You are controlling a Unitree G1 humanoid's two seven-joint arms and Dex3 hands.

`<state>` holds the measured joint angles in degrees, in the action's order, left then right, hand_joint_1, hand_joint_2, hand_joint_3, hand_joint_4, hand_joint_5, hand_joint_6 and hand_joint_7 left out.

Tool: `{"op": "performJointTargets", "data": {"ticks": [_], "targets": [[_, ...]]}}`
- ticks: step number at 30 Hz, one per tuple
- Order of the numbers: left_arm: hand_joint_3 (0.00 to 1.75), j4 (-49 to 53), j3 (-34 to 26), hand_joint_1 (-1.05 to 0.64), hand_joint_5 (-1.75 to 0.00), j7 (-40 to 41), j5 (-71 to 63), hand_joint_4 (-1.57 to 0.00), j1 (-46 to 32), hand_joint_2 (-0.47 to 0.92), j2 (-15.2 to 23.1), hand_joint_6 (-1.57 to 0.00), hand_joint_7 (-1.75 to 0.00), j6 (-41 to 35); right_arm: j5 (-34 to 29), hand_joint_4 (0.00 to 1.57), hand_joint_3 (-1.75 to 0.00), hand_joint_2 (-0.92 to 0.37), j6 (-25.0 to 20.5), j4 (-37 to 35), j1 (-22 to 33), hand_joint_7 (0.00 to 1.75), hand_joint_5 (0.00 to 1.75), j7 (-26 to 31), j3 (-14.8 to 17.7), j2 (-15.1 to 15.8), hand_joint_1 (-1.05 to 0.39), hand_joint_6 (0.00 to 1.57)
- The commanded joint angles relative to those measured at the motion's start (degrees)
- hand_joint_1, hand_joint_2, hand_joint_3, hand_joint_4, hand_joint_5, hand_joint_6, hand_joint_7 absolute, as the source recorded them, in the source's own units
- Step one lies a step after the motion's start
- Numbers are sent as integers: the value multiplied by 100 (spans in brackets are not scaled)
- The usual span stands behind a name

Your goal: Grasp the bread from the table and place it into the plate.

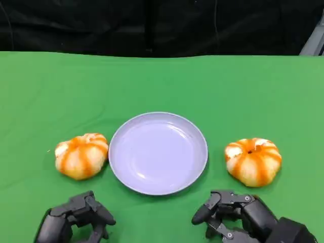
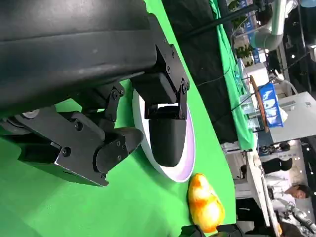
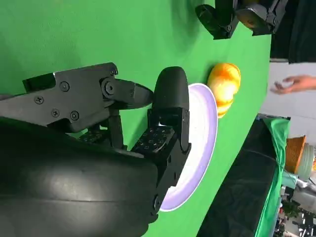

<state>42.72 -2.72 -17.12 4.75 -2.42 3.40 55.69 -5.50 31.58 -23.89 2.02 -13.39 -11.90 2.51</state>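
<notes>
A round lavender plate (image 1: 158, 153) sits between 2 orange-striped pumpkin-shaped bread buns (image 1: 81, 155) (image 1: 253, 161). The left hand (image 1: 76, 218) and right hand (image 1: 238, 215) hover near, fingers together, holding nothing.

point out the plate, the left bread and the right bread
plate (image 1: 158, 152), head view, middle of its bare inside
left bread (image 1: 81, 156), head view, middle of its top
right bread (image 1: 253, 161), head view, middle of its top

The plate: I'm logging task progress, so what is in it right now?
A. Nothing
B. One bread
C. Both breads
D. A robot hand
A. In the head view the plate shows only its bare lavender surface; one bread lies on the green table on its left side and the other bread on its right, with both hands short of it.
</notes>
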Motion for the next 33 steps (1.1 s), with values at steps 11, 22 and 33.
{"op": "performJointTargets", "data": {"ticks": [11,22,33], "targets": [[24,-252,-114,-7,-41,-23,319,-99,-67,92,24,-102,-10,-333,40,71,-48,-92,4,-10,-25,97,147,-11,34,53,-10,83],[23,-339,-114,-7,-36,-25,315,-100,-100,92,25,-102,-6,-399,41,70,-48,-92,-3,-6,-24,98,149,-12,32,54,-10,82],[13,-1245,-298,-34,-13,-903,1617,-90,-256,92,-11,-77,0,-1155,86,69,-48,-92,0,-58,-31,98,151,-42,51,49,-9,82]]}}
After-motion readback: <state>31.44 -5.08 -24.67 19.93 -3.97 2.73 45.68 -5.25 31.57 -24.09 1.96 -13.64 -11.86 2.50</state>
